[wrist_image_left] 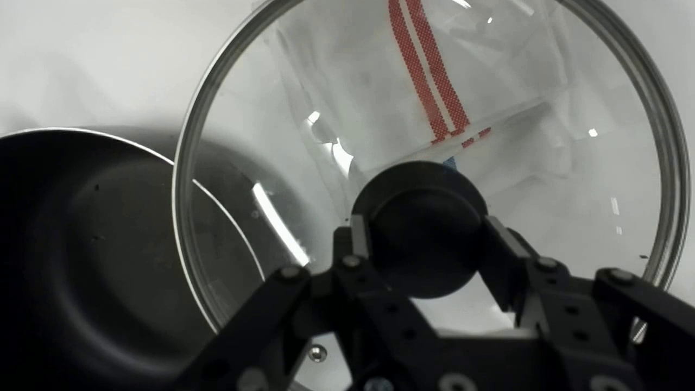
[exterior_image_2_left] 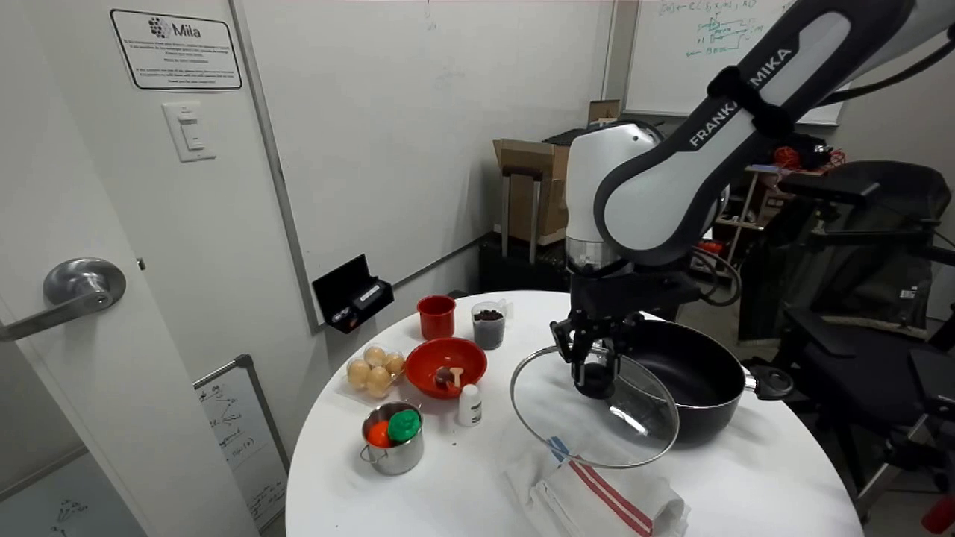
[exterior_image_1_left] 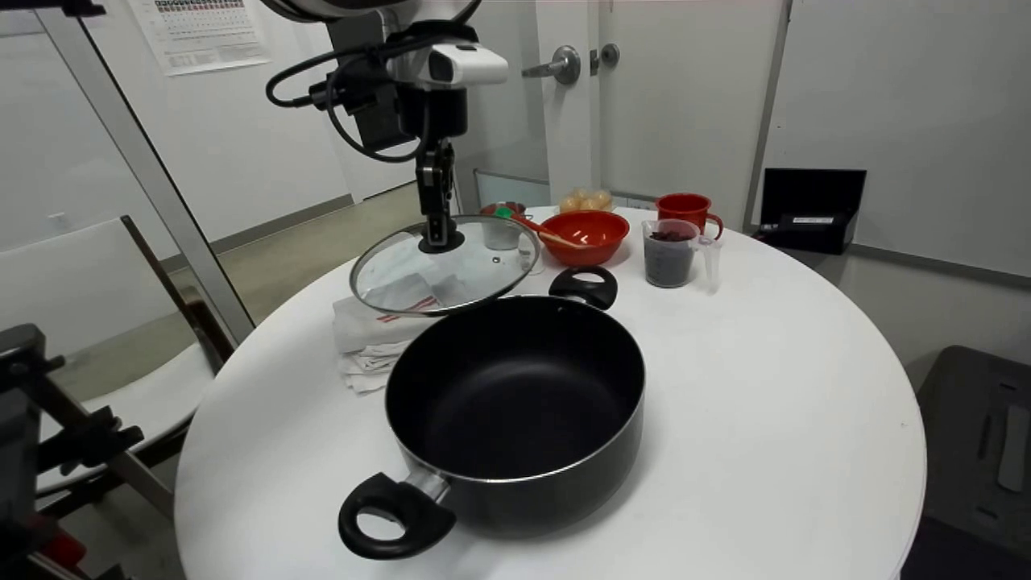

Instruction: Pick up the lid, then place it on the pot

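Observation:
The clear glass lid (exterior_image_1_left: 491,278) has a thin metal rim and a black knob; it also shows in an exterior view (exterior_image_2_left: 545,403) and the wrist view (wrist_image_left: 543,179). My gripper (exterior_image_1_left: 439,234) is shut on the knob; the wrist view shows the fingers (wrist_image_left: 429,239) on both sides of it. The lid hangs above the table, over a folded towel, beside the pot. The wide black pot (exterior_image_1_left: 564,483) stands uncovered with its inside bare. In the wrist view the lid's edge overlaps the pot's rim (wrist_image_left: 125,141). In an exterior view the arm partly hides the pot (exterior_image_2_left: 694,380).
The striped towel (exterior_image_2_left: 597,496) lies under the lid. A red bowl (exterior_image_2_left: 448,354), white bottle (exterior_image_2_left: 470,406), small steel pot (exterior_image_2_left: 395,451), eggs (exterior_image_2_left: 373,373), red mug (exterior_image_2_left: 436,317) and measuring cup (exterior_image_2_left: 489,328) stand on the round white table (exterior_image_1_left: 765,403).

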Motion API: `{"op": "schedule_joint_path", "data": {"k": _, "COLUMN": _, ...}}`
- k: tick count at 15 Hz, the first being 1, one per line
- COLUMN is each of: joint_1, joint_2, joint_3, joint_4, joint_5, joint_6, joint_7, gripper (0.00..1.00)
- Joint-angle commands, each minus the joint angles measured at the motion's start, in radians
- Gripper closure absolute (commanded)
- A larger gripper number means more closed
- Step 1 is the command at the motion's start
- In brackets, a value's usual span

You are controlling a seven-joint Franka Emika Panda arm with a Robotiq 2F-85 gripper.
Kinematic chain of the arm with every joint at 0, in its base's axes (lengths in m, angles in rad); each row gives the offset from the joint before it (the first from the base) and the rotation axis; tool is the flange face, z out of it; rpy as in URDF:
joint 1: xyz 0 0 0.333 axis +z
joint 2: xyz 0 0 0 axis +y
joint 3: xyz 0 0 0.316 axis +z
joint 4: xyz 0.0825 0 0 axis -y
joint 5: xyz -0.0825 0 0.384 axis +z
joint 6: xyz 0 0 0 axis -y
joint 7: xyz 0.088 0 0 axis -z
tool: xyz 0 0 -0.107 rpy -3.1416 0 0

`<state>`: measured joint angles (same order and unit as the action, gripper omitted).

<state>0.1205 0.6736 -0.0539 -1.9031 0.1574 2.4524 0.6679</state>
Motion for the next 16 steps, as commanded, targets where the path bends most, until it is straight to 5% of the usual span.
{"op": "schedule_joint_path", "data": {"k": 1, "joint_1": -0.016, "joint_2": -0.070, "joint_3": -0.004, "joint_4": -0.074, "joint_5": 0.038, "joint_6": 0.033, "joint_7": -0.003, "gripper": 0.75}}
{"op": "schedule_joint_path", "data": {"k": 16, "joint_1": -0.148, "joint_2": -0.091, "joint_3": -0.039, "joint_4": -0.099, "joint_5": 0.167, "joint_6": 0.023, "joint_7": 0.000, "gripper": 0.75}}
